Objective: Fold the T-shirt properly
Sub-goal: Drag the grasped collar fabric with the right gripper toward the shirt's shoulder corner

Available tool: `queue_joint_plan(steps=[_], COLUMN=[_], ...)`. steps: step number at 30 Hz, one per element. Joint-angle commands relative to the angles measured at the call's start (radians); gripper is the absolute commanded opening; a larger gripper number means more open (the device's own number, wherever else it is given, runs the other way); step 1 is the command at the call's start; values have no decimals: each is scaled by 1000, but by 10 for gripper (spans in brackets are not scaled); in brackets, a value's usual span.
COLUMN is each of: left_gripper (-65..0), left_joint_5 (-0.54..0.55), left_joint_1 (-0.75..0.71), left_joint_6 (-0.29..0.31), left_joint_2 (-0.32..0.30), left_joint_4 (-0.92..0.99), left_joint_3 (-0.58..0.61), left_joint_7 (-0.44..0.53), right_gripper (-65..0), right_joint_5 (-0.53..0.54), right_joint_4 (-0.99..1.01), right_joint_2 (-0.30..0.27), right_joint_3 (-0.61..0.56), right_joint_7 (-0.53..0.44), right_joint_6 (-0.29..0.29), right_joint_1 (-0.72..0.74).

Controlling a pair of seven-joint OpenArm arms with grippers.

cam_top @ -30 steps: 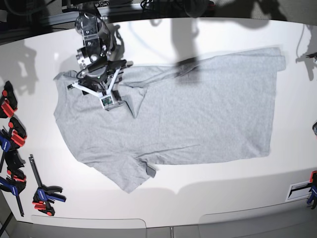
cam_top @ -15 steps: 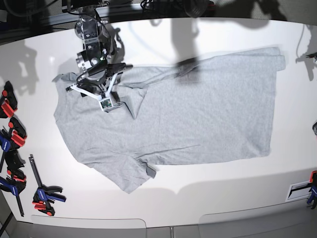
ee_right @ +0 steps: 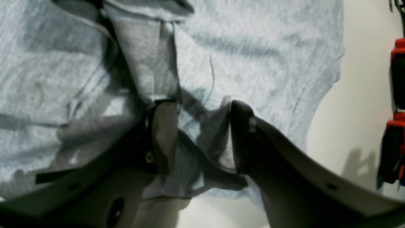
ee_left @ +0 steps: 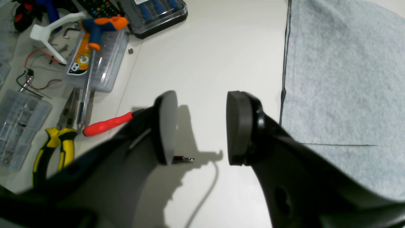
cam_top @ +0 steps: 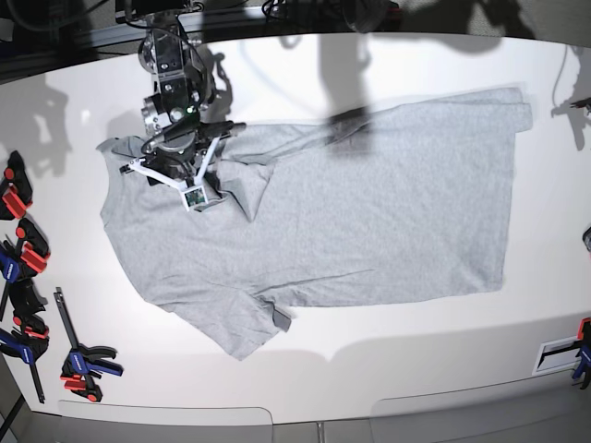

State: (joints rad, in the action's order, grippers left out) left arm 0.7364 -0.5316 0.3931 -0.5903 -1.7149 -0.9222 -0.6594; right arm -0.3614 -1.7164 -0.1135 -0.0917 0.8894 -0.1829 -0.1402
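Since a second ago, the right end effector (cam_top: 191, 181) has slid a little toward the top left corner of the T-shirt (cam_top: 369, 212), and the shirt itself lies the same.

From above, the grey T-shirt is spread flat across the middle of the white desk (cam_top: 388, 74), plain side up, with one sleeve sticking out toward the front edge. The right arm hangs over the shirt's top left part, near the neck. Red and blue clamps (cam_top: 23, 268) lie along the left edge of the desk. The left arm cannot be seen from above.

The right wrist camera shows what the top view cannot: the right end effector (ee_right: 197, 139) has its two fingers apart, low over bunched, folded cloth, and some cloth sits in the gap between them. I cannot tell if the fingers are pinching it.

The left wrist camera shows the left end effector (ee_left: 201, 126) with its fingers partly open and nothing between them. It hangs over bare desk, just beside the straight edge of the shirt. Only this view shows tools: yellow pliers (ee_left: 55, 142), a red-handled screwdriver (ee_left: 107, 123) and clear plastic boxes (ee_left: 98, 63).
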Motion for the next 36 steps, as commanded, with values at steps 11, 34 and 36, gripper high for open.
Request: queue_joint_plan(steps=[11, 34, 36], left_gripper=[-420, -420, -420], left_joint_5=[9, 17, 17], left_joint_1=[-1, -1, 0], left_joint_6=[-1, -1, -1], left_joint_2=[-22, -22, -22], left_joint_4=[-13, -13, -13], left_joint_3=[-12, -12, -12], left_joint_7=[16, 16, 16], right_gripper=[-396, -629, -650], right_joint_5=[-55, 347, 403], right_joint_4=[-21, -154, -224], right_joint_2=[-3, 4, 6], right_joint_3=[1, 318, 291], right_joint_7=[-19, -87, -60], right_joint_6=[42, -219, -283], right_joint_1=[83, 83, 35])
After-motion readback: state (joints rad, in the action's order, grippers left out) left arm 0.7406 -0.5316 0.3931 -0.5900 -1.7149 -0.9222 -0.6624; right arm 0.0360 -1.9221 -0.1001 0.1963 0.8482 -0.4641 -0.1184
